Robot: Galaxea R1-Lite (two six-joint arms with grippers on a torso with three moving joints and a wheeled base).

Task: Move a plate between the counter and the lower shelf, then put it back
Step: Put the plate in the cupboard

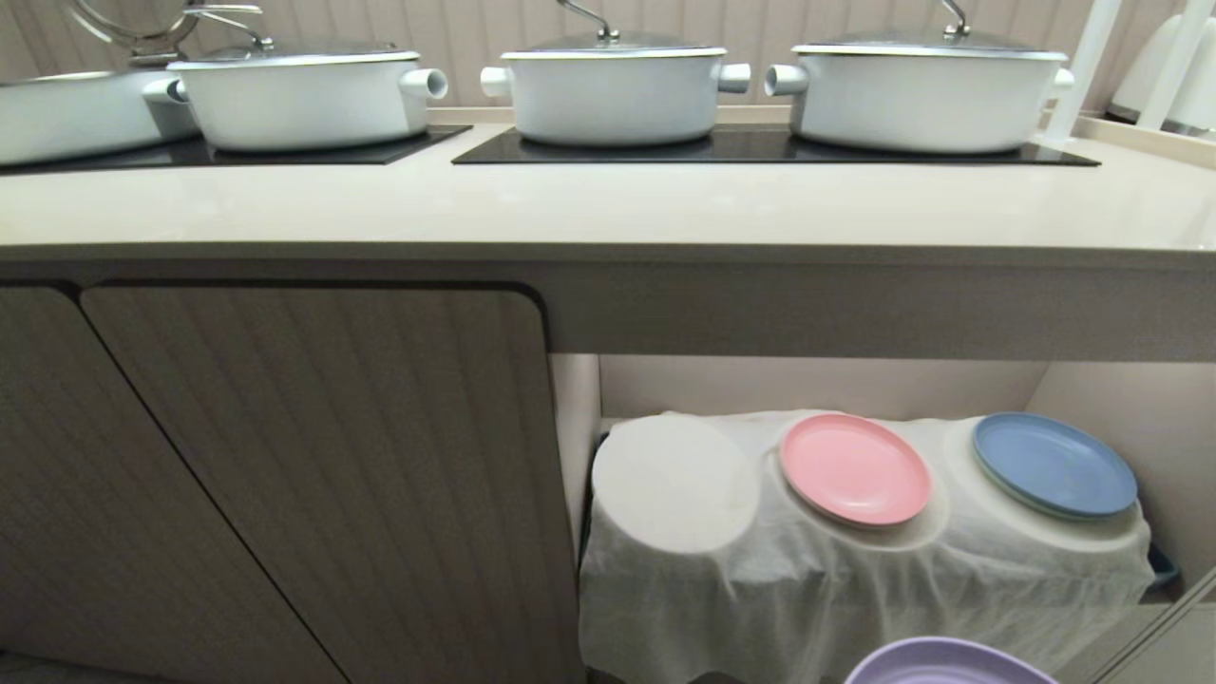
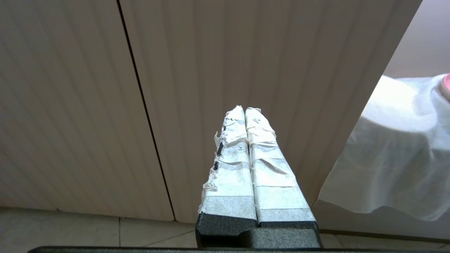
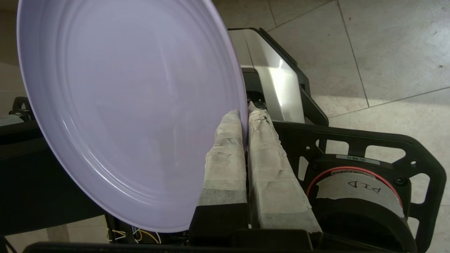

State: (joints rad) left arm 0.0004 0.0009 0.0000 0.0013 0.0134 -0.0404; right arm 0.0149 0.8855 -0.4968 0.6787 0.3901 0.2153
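Gripping lilac plate [image 3: 123,105] rim, right gripper [image 3: 245,117] clamped, lidded pots [image 1: 613,90] on counter [image 1: 608,204]

counter [image 1: 608,204]: four white pots [image 1: 613,90]; lower shelf [image 1: 855,570]: pink plate [image 1: 855,470]; blue plate [image 1: 1054,464]

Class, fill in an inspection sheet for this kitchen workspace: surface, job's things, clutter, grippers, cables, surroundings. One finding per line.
Surface: the counter is beige, with black cooktop panels.
Job's things: the lilac plate is held by its rim; the lower shelf has its left hump bare.
Clutter: four white pots on the cooktops; a pink plate and a blue plate on the other humps.
Grippers: right gripper shut on the plate; left gripper shut, empty, facing the cabinet door.
Cables: thin wires under the plate.
Surroundings: tiled floor.
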